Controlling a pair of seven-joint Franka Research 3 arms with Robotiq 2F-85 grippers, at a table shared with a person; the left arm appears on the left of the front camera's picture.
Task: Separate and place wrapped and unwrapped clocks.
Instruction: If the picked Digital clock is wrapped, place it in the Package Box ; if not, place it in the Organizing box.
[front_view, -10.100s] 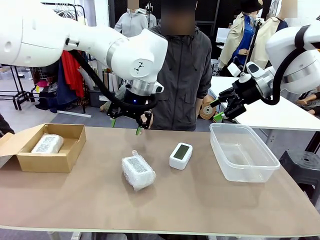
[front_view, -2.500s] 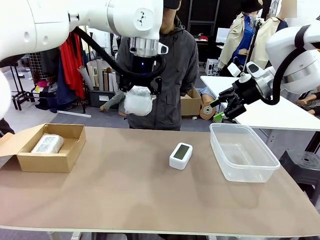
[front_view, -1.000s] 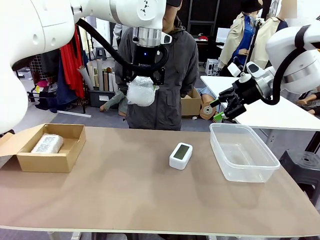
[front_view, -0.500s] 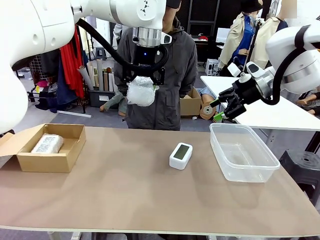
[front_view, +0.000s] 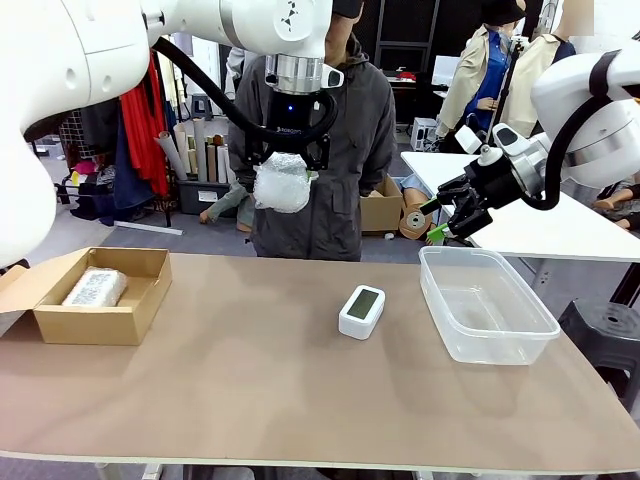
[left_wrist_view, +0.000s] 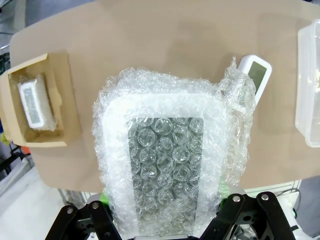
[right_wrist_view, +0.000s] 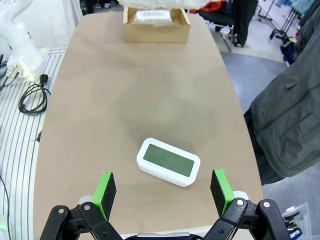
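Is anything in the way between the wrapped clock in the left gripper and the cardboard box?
Nothing visible does. The left gripper holds the wrapped clock in the air; only open table lies toward the cardboard box, which is open on top, with free room beside the bundle inside.

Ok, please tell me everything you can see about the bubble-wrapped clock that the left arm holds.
The bubble-wrapped clock is a white rounded-rectangular body with a grey screen, covered in clear bubble wrap that puffs out loosely at its edges. The left end effector is shut on it and holds it high above the table, in front of the person. Nothing else touches it.
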